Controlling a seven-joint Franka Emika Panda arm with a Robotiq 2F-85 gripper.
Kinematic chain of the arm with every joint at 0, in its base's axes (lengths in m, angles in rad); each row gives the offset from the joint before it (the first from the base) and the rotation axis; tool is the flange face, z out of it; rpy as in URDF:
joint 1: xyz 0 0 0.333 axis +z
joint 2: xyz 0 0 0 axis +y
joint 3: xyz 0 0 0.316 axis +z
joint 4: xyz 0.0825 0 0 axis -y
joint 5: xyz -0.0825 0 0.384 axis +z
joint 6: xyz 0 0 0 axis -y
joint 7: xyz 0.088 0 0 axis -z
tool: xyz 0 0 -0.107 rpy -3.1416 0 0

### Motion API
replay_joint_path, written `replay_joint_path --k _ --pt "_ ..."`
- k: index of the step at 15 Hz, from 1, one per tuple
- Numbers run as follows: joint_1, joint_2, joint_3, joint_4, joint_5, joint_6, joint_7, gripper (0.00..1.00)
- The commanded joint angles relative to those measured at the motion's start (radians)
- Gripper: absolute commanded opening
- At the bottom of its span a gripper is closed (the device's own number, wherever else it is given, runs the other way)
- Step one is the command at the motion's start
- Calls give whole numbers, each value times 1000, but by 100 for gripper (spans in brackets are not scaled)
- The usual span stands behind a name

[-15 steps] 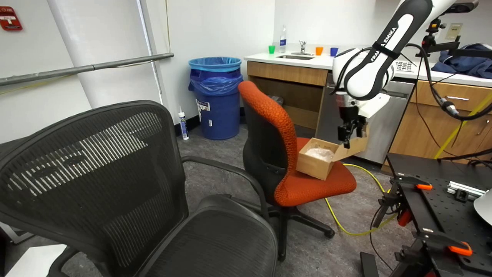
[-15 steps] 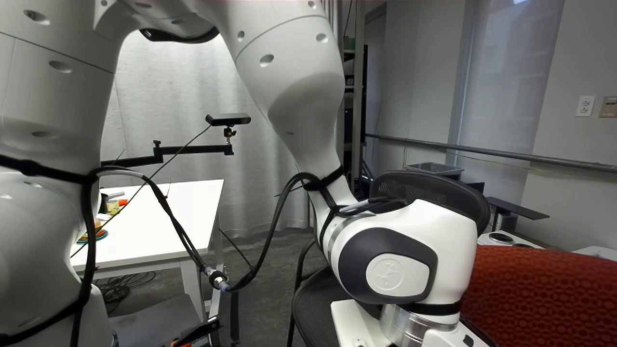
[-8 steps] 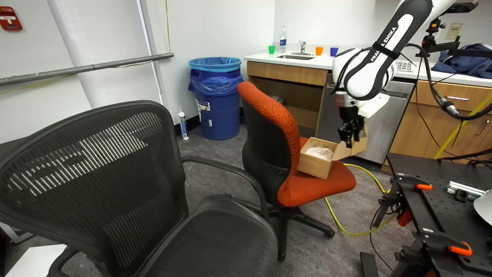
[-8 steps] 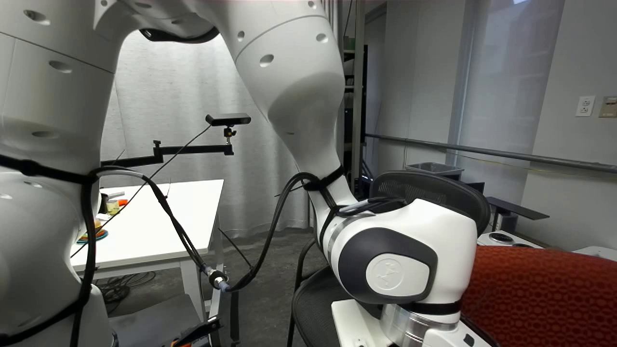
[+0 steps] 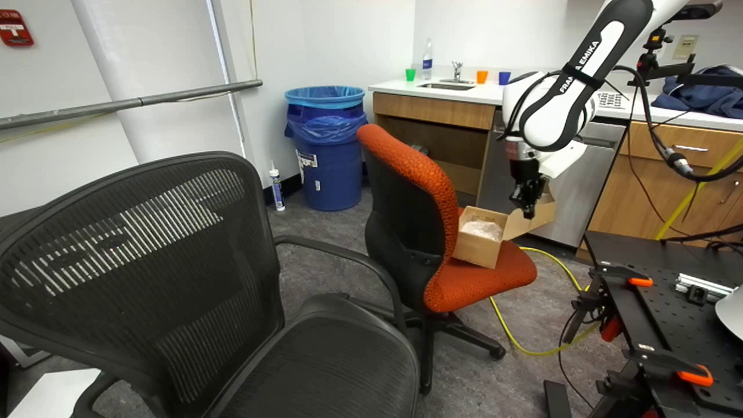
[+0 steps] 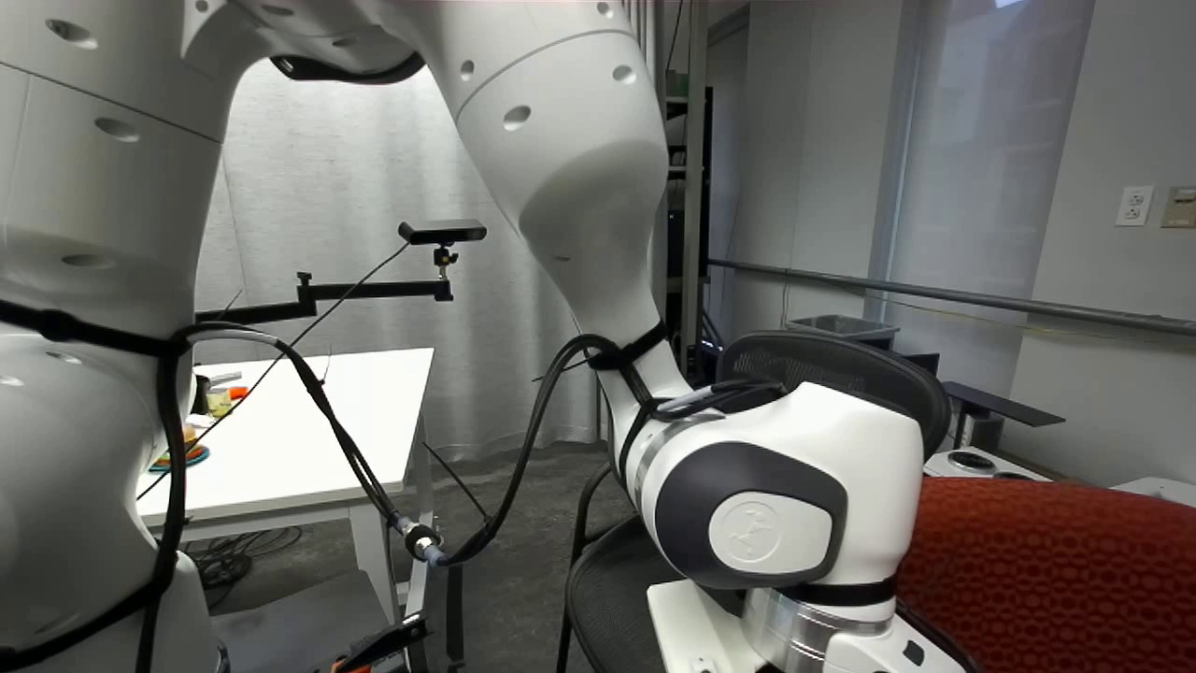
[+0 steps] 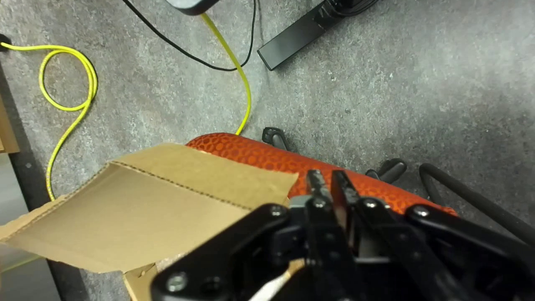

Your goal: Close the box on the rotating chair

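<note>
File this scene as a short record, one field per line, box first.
box: cardboard, top open
support: seat of the orange-red chair
lid flap: folded outward
contents: crinkled clear material
gripper: near the lid flap, contact unclear; jaws close together, whether fully shut unclear
also in view: black mesh-backed chair, blue bin
task status: box not yet closed

Blue bin (image 5: pixel 334 174) placed near white wall (image 5: pixel 348 40) on grey floor (image 5: pixel 325 225). Counter (image 5: pixel 429 110) set just right of bin, sink (image 5: pixel 447 87) let into top. Rail (image 5: pixel 197 93) seen left of bin. Mesh chair (image 5: pixel 145 278) placed nearer camera than bin.
</note>
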Motion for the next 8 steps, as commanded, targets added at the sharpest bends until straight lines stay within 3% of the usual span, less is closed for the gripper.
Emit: replay_joint_path --k 1,4,8 --pt "-15 -9 15 -22 16 78 -32 43" --pt "10 4 -16 -27 -43 162 -13 65" --pt "76 35 -119 -13 -239 267 1 95"
